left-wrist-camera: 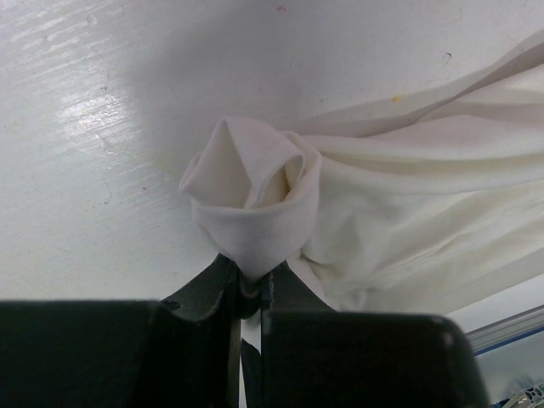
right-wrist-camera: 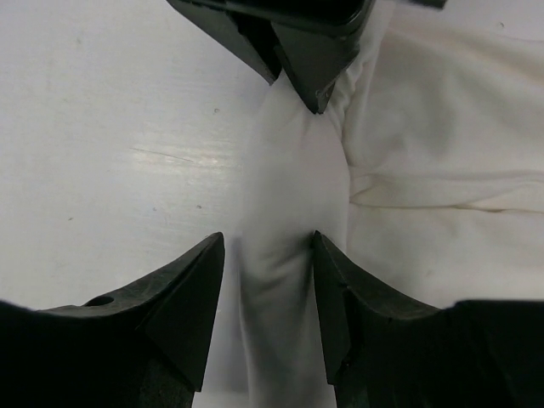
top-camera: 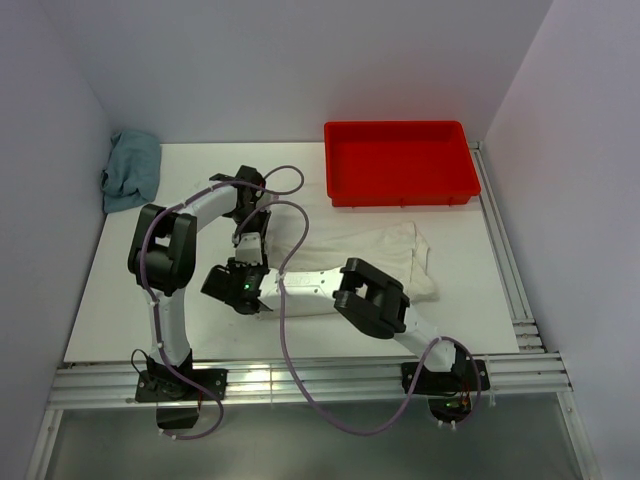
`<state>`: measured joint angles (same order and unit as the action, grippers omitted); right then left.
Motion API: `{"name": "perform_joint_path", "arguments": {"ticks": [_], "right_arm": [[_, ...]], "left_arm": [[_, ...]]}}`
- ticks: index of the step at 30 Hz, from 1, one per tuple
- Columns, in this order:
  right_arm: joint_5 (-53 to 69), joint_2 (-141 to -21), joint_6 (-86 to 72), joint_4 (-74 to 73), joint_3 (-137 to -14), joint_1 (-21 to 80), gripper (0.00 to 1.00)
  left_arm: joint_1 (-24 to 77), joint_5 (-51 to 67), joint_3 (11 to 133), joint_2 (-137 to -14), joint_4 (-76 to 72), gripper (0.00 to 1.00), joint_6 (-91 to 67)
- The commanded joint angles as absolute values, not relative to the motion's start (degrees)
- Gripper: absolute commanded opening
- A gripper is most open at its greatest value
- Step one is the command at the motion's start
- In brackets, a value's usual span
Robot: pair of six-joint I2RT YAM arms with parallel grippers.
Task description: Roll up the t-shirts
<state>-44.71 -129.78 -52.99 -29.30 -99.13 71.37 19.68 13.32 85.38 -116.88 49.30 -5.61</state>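
Observation:
A cream-white t-shirt (top-camera: pixel 360 255) lies flat and crumpled across the middle of the table, its left edge rolled into a narrow tube (right-wrist-camera: pixel 293 178). In the left wrist view the roll's end (left-wrist-camera: pixel 255 191) shows a spiral. My left gripper (left-wrist-camera: pixel 251 276) is shut on that end of the roll. It shows in the top view as the left gripper (top-camera: pixel 250 243). My right gripper (right-wrist-camera: pixel 268 242) is open and straddles the roll close beside my left gripper; its right finger (right-wrist-camera: pixel 340 297) touches the cloth, while the left one stands slightly apart. From above, the right gripper (top-camera: pixel 250 290) sits nearer the front.
An empty red tray (top-camera: pixel 400 185) stands at the back right, just beyond the shirt. A crumpled teal cloth (top-camera: pixel 132 170) lies in the back left corner against the wall. Metal rails (top-camera: pixel 300 380) line the table's front and right edges.

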Motion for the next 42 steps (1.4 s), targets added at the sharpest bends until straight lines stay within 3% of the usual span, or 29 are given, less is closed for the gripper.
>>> {"name": "perform_joint_path", "arguments": {"ticks": [1,7,12,16,22,29,33,38,42], "right_arm": [[-47.81,-132.10,-55.10,-33.30,-103.09,71.46,0.53],[-48.86,-134.56,-58.87,-41.54,-107.13,71.45,0.42],[-48.25,-133.69,-61.87,-45.88,-106.28,71.37,0.35],[-45.97,-129.31,-62.40,-39.48,-99.68,71.37,0.26],[-40.79,-121.57,-59.34,-25.34,-89.40,70.67,0.25],[-28.76,-111.54,-60.73,-4.42,-69.21,66.02,0.26],[-20.67,-107.50,-63.88,13.03,-58.91,62.76,0.25],[-8.45,-108.19,-68.99,33.09,-48.80,58.54,0.24],[-4.66,-111.08,-72.85,40.24,-46.06,56.08,0.24]], "left_arm": [[19.34,12.57,87.36,-117.77,45.88,0.10,-5.01],[19.16,11.96,87.80,-117.95,46.49,0.14,-4.66],[18.46,12.74,89.29,-117.95,47.28,0.35,-4.04],[17.41,14.85,91.40,-117.07,47.64,0.56,-3.26],[16.09,18.19,96.93,-116.72,50.71,0.69,-1.50],[12.57,24.34,98.00,-113.65,51.59,0.76,1.39],[10.11,29.17,92.57,-110.84,49.84,0.78,4.64],[8.62,36.73,85.97,-108.46,46.23,0.79,7.91],[8.61,40.78,80.62,-108.19,43.69,0.79,9.31]]}}
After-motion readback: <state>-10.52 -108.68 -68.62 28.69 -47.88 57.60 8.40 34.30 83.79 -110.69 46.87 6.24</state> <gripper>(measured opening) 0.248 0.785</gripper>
